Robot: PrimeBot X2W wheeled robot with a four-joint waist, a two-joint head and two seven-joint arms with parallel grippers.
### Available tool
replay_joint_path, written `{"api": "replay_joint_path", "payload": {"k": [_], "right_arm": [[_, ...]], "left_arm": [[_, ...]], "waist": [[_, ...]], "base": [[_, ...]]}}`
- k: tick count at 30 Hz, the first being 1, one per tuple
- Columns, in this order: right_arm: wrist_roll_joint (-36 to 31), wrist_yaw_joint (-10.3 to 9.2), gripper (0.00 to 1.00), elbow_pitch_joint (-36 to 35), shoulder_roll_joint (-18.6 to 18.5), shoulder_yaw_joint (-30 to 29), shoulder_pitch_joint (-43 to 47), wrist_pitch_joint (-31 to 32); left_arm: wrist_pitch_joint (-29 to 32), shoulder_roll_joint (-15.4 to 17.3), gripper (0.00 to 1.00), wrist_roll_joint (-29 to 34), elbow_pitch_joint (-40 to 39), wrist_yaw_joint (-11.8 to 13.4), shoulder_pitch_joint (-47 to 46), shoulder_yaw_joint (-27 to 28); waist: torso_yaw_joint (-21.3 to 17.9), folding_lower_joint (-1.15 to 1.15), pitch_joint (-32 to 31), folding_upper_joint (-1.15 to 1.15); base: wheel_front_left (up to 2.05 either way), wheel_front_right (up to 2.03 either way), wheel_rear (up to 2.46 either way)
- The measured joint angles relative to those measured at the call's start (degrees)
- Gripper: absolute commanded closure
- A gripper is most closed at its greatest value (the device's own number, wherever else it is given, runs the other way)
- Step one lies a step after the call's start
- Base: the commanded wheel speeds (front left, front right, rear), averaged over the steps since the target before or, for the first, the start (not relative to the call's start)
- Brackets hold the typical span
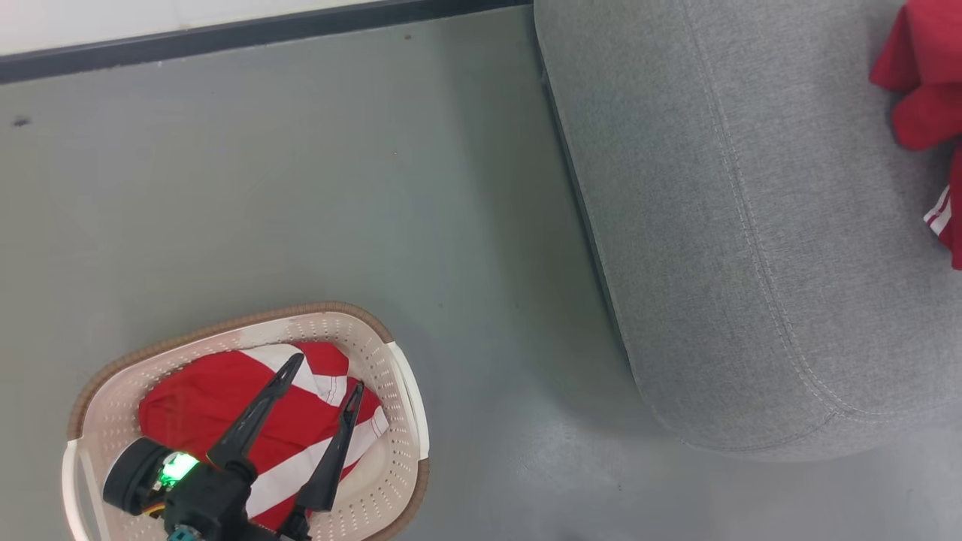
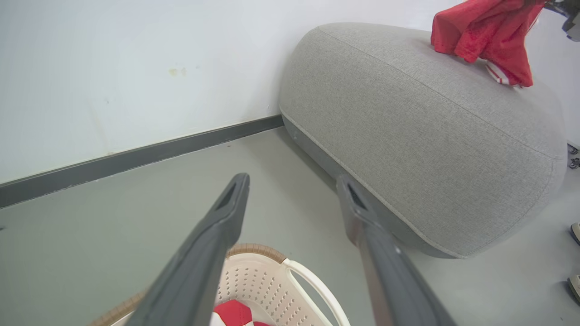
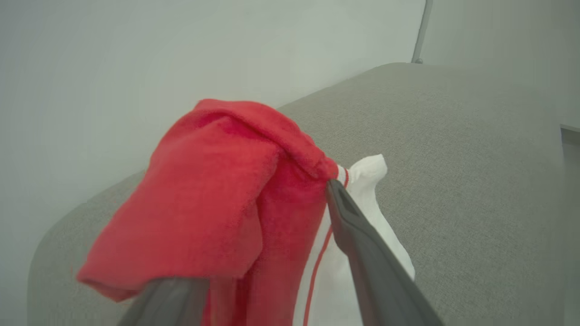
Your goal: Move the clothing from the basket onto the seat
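The cream basket (image 1: 225,323) stands on the floor at lower left, holding red and white clothing (image 1: 195,406). My left gripper (image 1: 327,373) hovers open just above that clothing, with nothing between its fingers. In the left wrist view the same gripper (image 2: 292,181) points past the basket rim (image 2: 253,249) toward the grey seat (image 2: 408,127). Another red garment (image 1: 924,83) lies on the seat (image 1: 736,225) at its far right. In the right wrist view my right gripper (image 3: 276,190) stands open, this garment (image 3: 217,190) draped over one finger and hanging between both, above the seat (image 3: 453,158).
Grey floor spreads between basket and seat. A white wall with a dark baseboard (image 1: 225,34) runs along the back. Small wheels or feet (image 2: 574,156) show at the right edge of the left wrist view, beside the seat.
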Motion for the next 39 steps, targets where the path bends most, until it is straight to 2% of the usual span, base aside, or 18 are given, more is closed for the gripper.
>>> {"api": "replay_joint_path", "payload": {"k": [10, 23, 32, 39], "right_arm": [[-5.1, 0.11, 0.0, 7.9, -1.0, 5.4, 4.0, 8.5], [-9.4, 3.44, 0.0, 11.4, -0.9, 11.5, 5.8, 17.7], [-10.1, 5.08, 0.0, 10.6, -0.8, 13.3, 7.7, 17.9], [-10.2, 5.97, 0.0, 9.1, 0.4, 14.8, 11.6, 14.7]], "left_arm": [[0.0, -1.8, 0.0, -1.4, 1.4, 0.0, 0.0, -0.3], [0.0, -4.3, 0.0, -1.8, 3.3, 0.0, 0.0, -0.9], [0.0, -6.7, 0.0, -2.0, 5.6, 0.0, 0.1, -0.9], [0.0, -8.8, 0.0, -2.4, 7.6, 0.0, 0.3, 0.0]], "waist": [[-0.8, 0.0, -2.9, 0.0], [-1.1, 0.0, -7.0, 0.0], [-0.9, -0.01, -10.6, 0.0], [-0.7, -0.01, -14.8, 0.0]], "base": [[0.0, 0.0, 0.0], [0.0, 0.0, 0.0], [0.0, 0.0, 0.0], [0.0, 0.0, 0.0]]}}
